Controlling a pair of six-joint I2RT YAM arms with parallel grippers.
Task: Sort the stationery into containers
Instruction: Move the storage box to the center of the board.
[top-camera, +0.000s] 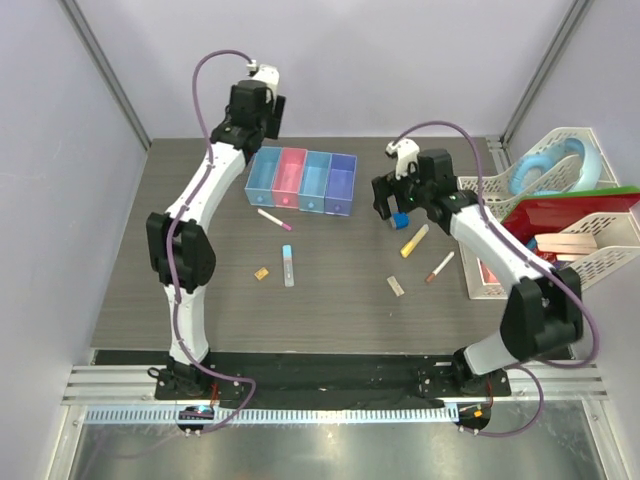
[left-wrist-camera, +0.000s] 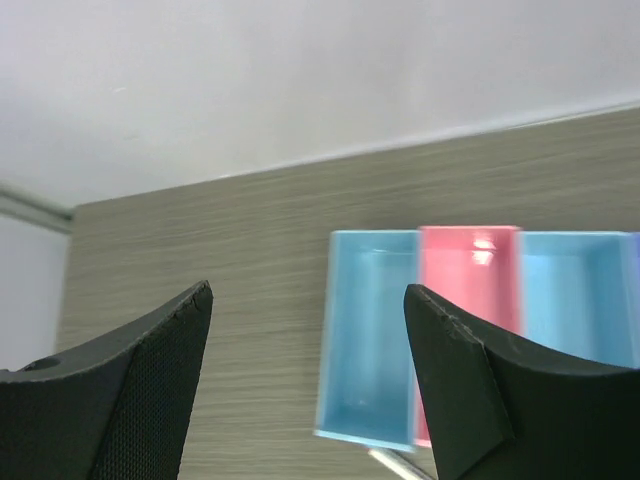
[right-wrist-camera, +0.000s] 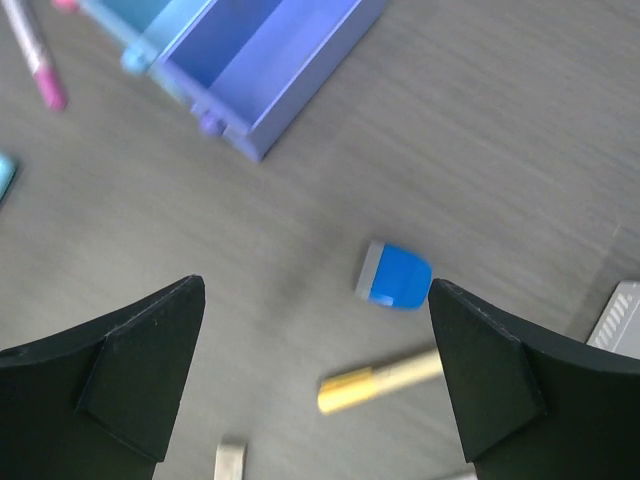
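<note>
Left tool (left-wrist-camera: 308, 290): open, jaws well apart, nothing between them. In the overhead view it sits upper left of centre, raised above the back left end of the containers (top-camera: 300, 180). Its wrist view shows the end light blue box (left-wrist-camera: 370, 335) and the pink box (left-wrist-camera: 468, 270) below, centre to right of frame.

Right tool (right-wrist-camera: 315, 283): open wide, nothing held. It hangs over the surface (top-camera: 200, 290) just right of the purple box (top-camera: 341, 182). The small blue block (right-wrist-camera: 395, 276) lies on the surface under it, nearer the right-hand finger in the wrist view and not touched.

Containers: a row of four joined boxes, upper centre of the overhead frame.

All the stationery lies loose on the surface, outside the boxes:
- pink-capped white pen (top-camera: 273, 219), just below the row, left of centre
- blue-capped clear tube (top-camera: 288, 266), below the pen
- one tan eraser (top-camera: 262, 273), just left of the tube
- yellow marker (top-camera: 414, 241), right of centre, just below the blue block
- brown-red pen (top-camera: 439, 267), lower right of the marker
- second tan eraser (top-camera: 396, 286), below the marker

White baskets (top-camera: 590, 255) at the right edge, holding books and a blue ring (top-camera: 545, 165).
</note>
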